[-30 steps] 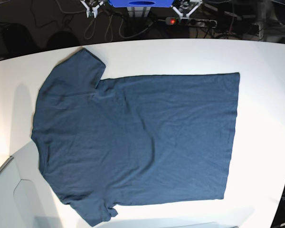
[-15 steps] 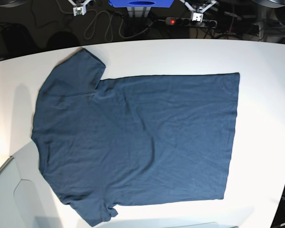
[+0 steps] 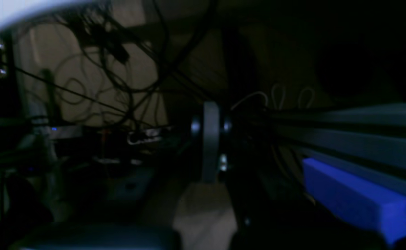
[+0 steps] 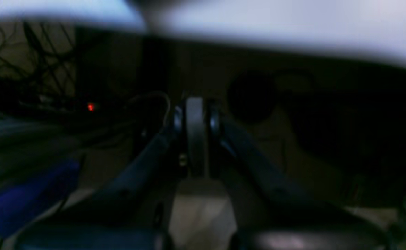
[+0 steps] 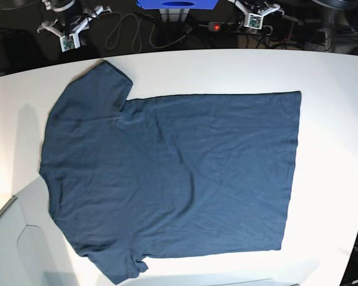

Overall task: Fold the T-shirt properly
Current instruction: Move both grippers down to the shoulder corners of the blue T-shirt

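The dark navy T-shirt (image 5: 173, 179) lies spread flat on the white table (image 5: 328, 71), sleeves and neck toward the left, straight hem on the right. Both grippers hover behind the table's far edge, apart from the cloth. My right gripper (image 5: 66, 42) hangs near the far left sleeve (image 5: 101, 83); its wrist view shows the fingers (image 4: 196, 135) pressed together on nothing. My left gripper (image 5: 254, 21) is at the far right; its fingers (image 3: 210, 139) are likewise shut and empty. A bit of the shirt shows at the top edge of my right wrist view.
Behind the table hang tangled cables (image 5: 128, 33), with a power strip showing a red light (image 5: 215, 26) and a blue block (image 5: 176, 3). A grey panel (image 5: 6, 250) overlaps the table's near left corner.
Both grippers have swung outward from the centre and risen behind the table's far edge, the right one much further to the left. The T-shirt has not moved.
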